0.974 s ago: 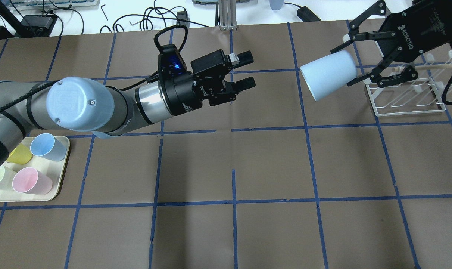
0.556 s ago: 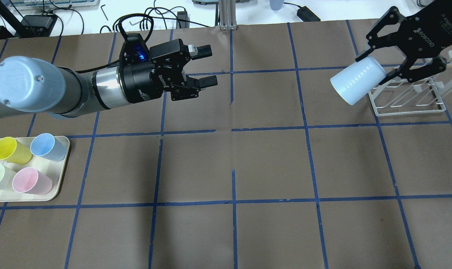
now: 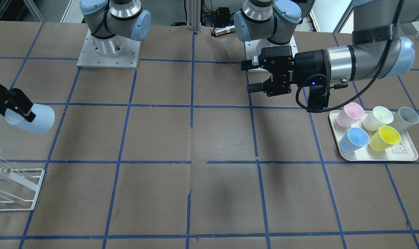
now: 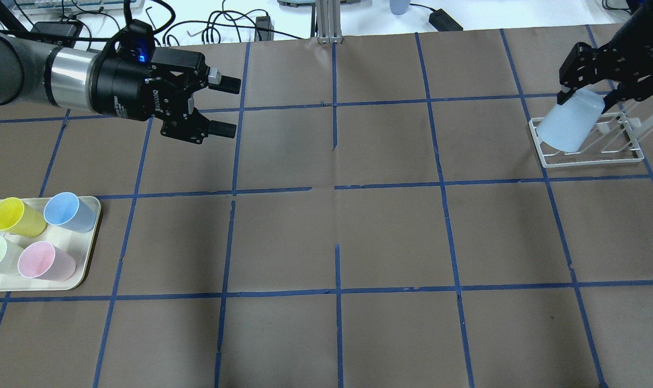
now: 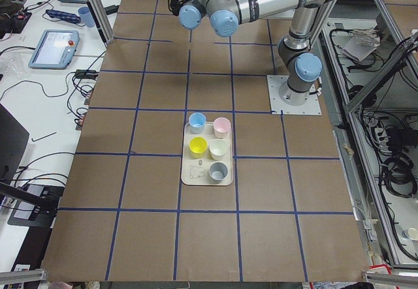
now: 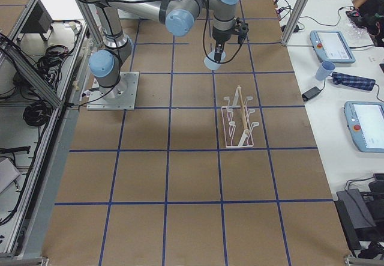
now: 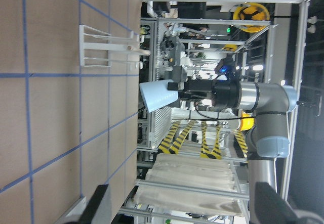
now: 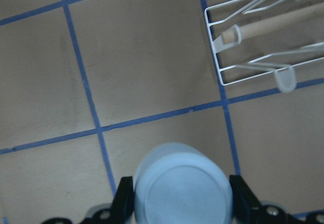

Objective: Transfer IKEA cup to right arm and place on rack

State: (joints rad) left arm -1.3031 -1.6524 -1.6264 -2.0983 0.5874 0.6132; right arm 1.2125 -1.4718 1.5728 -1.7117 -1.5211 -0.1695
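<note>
My right gripper [image 4: 589, 98] is shut on the IKEA cup [image 4: 568, 128], a pale sky-blue tumbler. It grips the cup near its base and holds it in the air, tilted, with the mouth pointing down and away. The right wrist view shows the cup's base [image 8: 182, 186] between the fingers, with the rack [image 8: 253, 34] ahead and apart from it. The white wire rack [image 4: 593, 160] with its wooden dowel stands on the table by the cup. The cup [image 3: 34, 119] hangs clear of the rack [image 3: 35, 191]. My left gripper [image 4: 233, 106] is open and empty at the far left.
A cream tray [image 4: 62, 284] at the left front holds a deeper blue cup [image 4: 67, 211] and yellow, green and pink cups. A grey cup [image 3: 406, 118] stands there too. Cables and boxes lie beyond the table's far edge.
My right gripper has carried the cup to the right, up to the rack, and tipped it further mouth-down. My left arm has drawn back to the left, its gripper still open.
</note>
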